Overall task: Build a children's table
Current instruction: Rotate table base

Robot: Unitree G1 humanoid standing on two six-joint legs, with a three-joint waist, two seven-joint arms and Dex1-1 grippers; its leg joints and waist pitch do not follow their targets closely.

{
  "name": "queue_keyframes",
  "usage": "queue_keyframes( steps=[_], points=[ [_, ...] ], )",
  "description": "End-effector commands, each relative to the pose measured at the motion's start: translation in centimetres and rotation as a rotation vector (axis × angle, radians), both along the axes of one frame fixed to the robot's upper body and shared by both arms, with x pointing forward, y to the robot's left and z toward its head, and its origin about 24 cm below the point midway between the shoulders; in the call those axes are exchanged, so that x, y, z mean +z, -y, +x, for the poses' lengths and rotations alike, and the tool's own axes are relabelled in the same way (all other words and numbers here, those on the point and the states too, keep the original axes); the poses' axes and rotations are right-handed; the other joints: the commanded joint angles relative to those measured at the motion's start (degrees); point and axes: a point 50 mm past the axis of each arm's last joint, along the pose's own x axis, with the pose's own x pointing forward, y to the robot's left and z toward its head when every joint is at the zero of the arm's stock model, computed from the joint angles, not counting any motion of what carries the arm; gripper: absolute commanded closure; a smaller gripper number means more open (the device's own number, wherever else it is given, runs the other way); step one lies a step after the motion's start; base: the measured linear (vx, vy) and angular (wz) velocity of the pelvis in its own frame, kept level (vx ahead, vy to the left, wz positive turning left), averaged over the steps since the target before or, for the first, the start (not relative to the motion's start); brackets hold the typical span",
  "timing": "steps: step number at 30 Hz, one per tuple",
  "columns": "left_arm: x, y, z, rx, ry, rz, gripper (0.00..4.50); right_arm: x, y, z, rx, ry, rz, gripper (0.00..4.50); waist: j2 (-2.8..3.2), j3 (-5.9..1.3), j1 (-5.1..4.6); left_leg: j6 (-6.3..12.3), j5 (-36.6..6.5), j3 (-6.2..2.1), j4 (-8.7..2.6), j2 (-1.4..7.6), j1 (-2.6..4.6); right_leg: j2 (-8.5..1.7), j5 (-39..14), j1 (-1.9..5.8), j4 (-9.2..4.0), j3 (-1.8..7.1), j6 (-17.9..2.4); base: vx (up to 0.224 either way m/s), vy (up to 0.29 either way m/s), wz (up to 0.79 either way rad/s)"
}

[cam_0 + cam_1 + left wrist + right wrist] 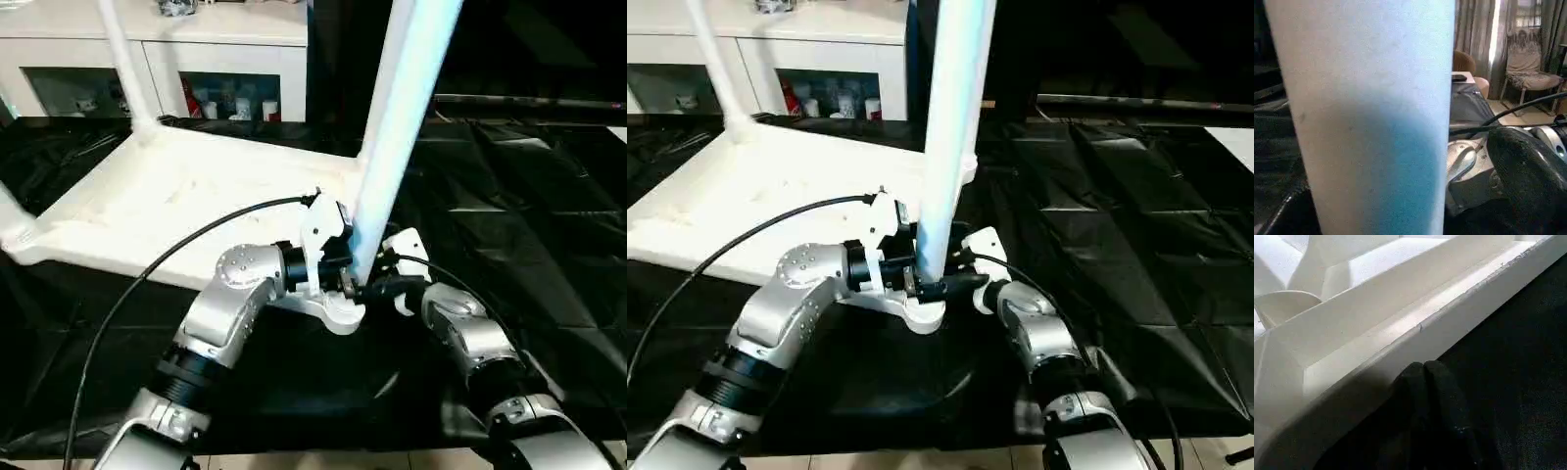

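The tabletop (186,201) lay upside down on the black-covered table (549,245), ribbed underside up, filling the left and centre of the scene. A far-left leg (122,59) stood upright in its far corner socket. At the near right corner a second leg (397,127) rose from its socket, its long axis nearly vertical with a slight lean to the right. The left end effector (338,259), jaws spread wide, sat just left of this leg near its base, the leg's shaft directly ahead of the jaws; whether the fingers touched it cannot be told. The right end effector (377,289), fingers pressed together and holding nothing, pressed against the tabletop's rim (1420,328) just right of the socket. Judged from this, the left arm was better placed to grip the leg.
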Motion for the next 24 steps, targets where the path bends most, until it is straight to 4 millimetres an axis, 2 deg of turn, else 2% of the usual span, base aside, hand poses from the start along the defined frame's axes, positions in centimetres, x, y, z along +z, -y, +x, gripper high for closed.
queue_keyframes(
  steps=[1, 7, 10, 12, 13, 14, 17, 19, 20, 23, 24],
  points=[
    [0.5, 3.4, -1.6, -0.126, 0.038, -0.008, 0.06, 0.9, -3.1, 0.0, 0.096, 0.04, 0.027, 4.43, 0.26, -3.66, 0.34, 1.92, -10.9, 0.96, -3.6, -0.83, -0.1, -1.64, -3.9, 3.39, -3.92, 1.33, -15.5, 0.0, 0.0, 0.0],
    [0.0, 2.6, 0.2, 0.003, 0.052, 0.045, 0.06, 1.0, -1.5, 0.7, 0.016, 0.049, 0.001, 4.43, 0.26, -3.38, 0.32, 1.25, -13.3, 0.98, -3.79, -0.88, 0.05, -1.63, -7.9, 3.13, -4.46, 1.35, -14.4, 0.0, 0.0, 0.0],
    [-0.3, 1.1, 1.7, 0.096, 0.052, 0.06, 0.06, 1.7, 0.1, 0.9, -0.002, 0.073, 0.007, 4.43, 0.24, -3.49, 0.41, 1.05, -13.7, 0.95, -3.73, -1.05, 0.18, -1.58, -9.0, 3.16, -4.6, 1.38, -13.5, 0.0, 0.0, 0.0],
    [-0.2, 0.0, 1.7, 0.069, 0.038, 0.045, 0.06, 2.2, 1.2, 0.6, 0.025, 0.09, 0.012, 4.43, 0.13, -3.6, 0.57, 1.69, -11.6, 0.91, -3.63, -0.99, -0.09, -1.64, -5.7, 3.39, -4.21, 1.43, -14.0, 0.0, 0.0, 0.0],
    [-0.2, -0.2, 1.7, 0.061, 0.033, 0.041, 0.06, 2.3, 1.4, 0.5, 0.034, 0.092, 0.013, 4.43, 0.13, -3.6, 0.57, 1.69, -11.6, 0.91, -3.63, -0.99, -0.09, -1.64, -5.7, 3.39, -4.21, 1.43, -14.0, 0.0, 0.0, 0.0],
    [0.0, -1.3, 1.6, 0.038, 0.021, 0.024, 0.06, 2.7, 2.3, 0.1, 0.066, 0.105, 0.012, 4.43, 0.22, -3.71, 0.83, 2.22, -10.7, 0.93, -3.54, -1.02, -0.06, -1.56, -3.7, 3.51, -3.98, 1.43, -14.3, 0.0, 0.0, 0.0],
    [0.0, -2.3, 1.6, 0.029, 0.012, 0.018, 0.06, 3.1, 3.3, -0.5, 0.098, 0.115, 0.02, 4.43, 0.18, -3.79, 0.81, 3.81, -8.7, 0.98, -3.45, -0.96, -0.13, -1.48, 0.6, 3.62, -3.65, 1.35, -15.6, 0.0, 0.0, 0.0],
    [-0.2, -3.2, 1.6, 0.006, 0.009, 0.046, 0.06, 3.4, 4.1, -0.9, 0.122, 0.125, 0.007, 4.43, 0.28, -3.65, 0.86, 3.93, -9.4, 0.99, -3.49, -1.08, -0.07, -1.45, -0.9, 3.6, -3.88, 1.27, -15.6, 0.0, 0.0, 0.0],
    [-0.5, -3.9, 1.5, -0.012, 0.0, 0.073, 0.06, 3.6, 4.7, -1.2, 0.132, 0.129, 0.001, 4.43, 0.3, -3.56, 0.87, 3.6, -10.7, 1.05, -3.6, -0.94, 0.06, -1.49, -3.4, 3.48, -4.09, 1.28, -15.3, 0.0, 0.0, 0.0],
    [-1.3, -5.6, 1.5, -0.041, -0.027, 0.17, 0.06, 4.1, 6.3, -1.8, 0.159, 0.134, -0.029, 4.43, 0.43, -3.37, 0.86, 2.89, -12.1, 1.0, -3.78, -0.8, 0.16, -1.5, -6.0, 3.26, -4.25, 1.32, -14.8, 0.0, 0.0, 0.0],
    [-1.3, -5.6, 1.5, -0.041, -0.027, 0.17, 0.06, 4.1, 6.3, -1.9, 0.159, 0.134, -0.029, 4.43, 0.4, -3.36, 0.84, 2.56, -12.6, 1.03, -3.81, -0.85, 0.18, -1.49, -6.9, 3.26, -4.33, 1.31, -14.6, 0.0, 0.0, 0.0]
  ],
)
